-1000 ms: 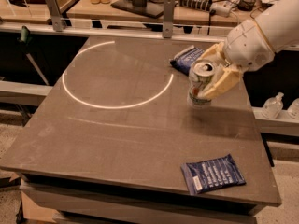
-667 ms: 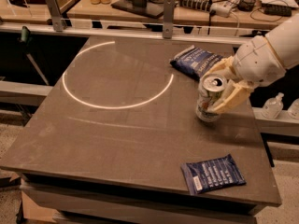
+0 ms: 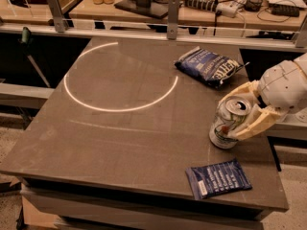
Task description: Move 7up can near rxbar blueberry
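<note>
Releasing the 7up can point(image 3: 222, 130) between its fingers point(image 3: 255, 125), gripper point(image 3: 231, 116) now farther forward, just behind rxbar blueberry point(image 3: 218, 178).

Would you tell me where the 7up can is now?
In the camera view, the 7up can is at the table's right side, being released by the gripper, between the rxbar blueberry in front and the chip bag behind.

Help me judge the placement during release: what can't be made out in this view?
- Camera view: the tool, at the table's right edge around the 7up can, hides the can's right side.
- Whether the tilted can's base touches the table: unclear.
- Arm: cut off by the frame's right edge.
- rxbar blueberry's white text: too small to read.
</note>
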Controlling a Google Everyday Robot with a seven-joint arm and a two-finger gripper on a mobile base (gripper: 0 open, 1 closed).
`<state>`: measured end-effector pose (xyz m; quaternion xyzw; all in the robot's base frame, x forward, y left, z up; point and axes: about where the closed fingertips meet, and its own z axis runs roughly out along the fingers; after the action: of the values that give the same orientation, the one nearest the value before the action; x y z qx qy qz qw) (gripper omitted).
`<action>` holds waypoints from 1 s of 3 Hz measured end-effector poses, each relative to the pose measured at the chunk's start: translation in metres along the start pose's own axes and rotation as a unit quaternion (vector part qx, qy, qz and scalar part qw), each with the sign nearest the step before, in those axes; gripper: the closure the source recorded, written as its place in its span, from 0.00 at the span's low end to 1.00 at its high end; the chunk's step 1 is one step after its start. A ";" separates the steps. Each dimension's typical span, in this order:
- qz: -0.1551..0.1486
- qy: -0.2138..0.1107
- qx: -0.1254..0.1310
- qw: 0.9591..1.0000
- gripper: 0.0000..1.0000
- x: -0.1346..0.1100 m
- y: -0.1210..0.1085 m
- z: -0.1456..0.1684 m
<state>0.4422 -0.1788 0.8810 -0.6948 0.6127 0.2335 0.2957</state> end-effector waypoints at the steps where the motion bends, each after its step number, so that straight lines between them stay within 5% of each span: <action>1: 0.000 0.000 0.000 1.000 0.53 -0.002 0.000 -0.003; 2: 0.005 -0.002 -0.005 1.000 0.21 0.001 0.006 -0.003; 3: 0.019 -0.006 -0.017 1.000 0.01 0.012 0.022 -0.005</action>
<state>0.4222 -0.1920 0.8735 -0.6865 0.6198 0.2535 0.2834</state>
